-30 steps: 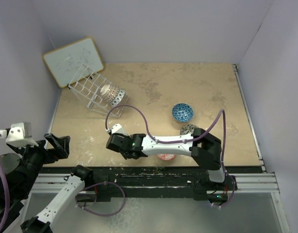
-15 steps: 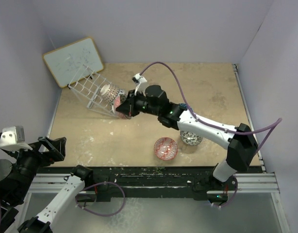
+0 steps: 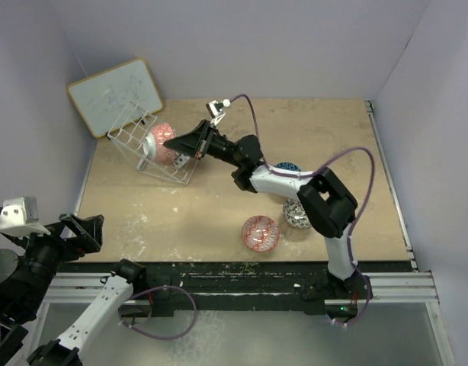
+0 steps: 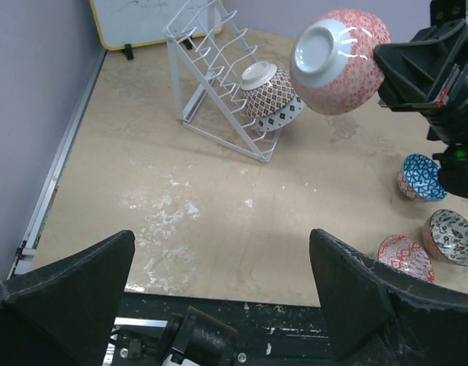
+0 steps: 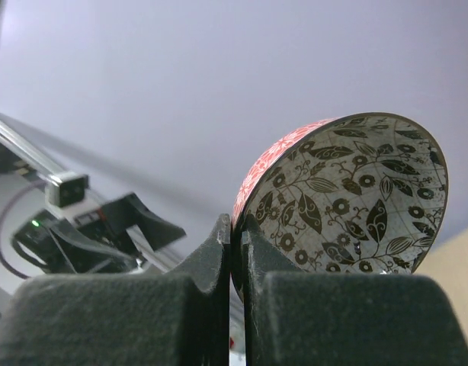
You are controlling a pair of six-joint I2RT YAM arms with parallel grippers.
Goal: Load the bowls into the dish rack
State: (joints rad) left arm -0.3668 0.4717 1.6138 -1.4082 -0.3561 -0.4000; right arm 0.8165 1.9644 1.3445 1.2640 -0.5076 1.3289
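Overhead, shows a tan, mottled surface (image 3: 333, 130) boxed in by pale lilac walls (image 3: 295, 46). In the far left corner, a white wire dish rack (image 3: 131, 130) with a slanted grid face, next to a wood-framed whiteboard (image 3: 116, 95) leaning on the wall. Stretched across from the near right, the right arm, with the right pincer (image 3: 171, 142) clamped on a red-pink bowl (image 3: 159, 137) over the rack. Toward the near edge, right of middle, three loose bowls: a second red bowl (image 3: 260, 232) open side up, a grey bowl (image 3: 296, 214) close beside it, and a blue bowl (image 3: 287, 165) half hidden behind the arm.

From the left wrist, adds what the overhead hides. Red-pink bowl (image 4: 348, 65) turned on its side in the air, plain white foot ring toward the camera. Clear of the rack's wires (image 4: 211, 84), up and right of two nested bowls (image 4: 268, 95) leaning in the rack, one brown-dotted, one black-and-white diamond. Also shows the left pincer (image 4: 220, 252) spread wide by the near left corner, nothing between its dark foam wedges.

From the right wrist, shows the grip itself. Two black padded fingers (image 5: 219, 252) pressed tight on the bowl's thin rim. Inside, glossy grey with black leaves and flowers; outside, red.
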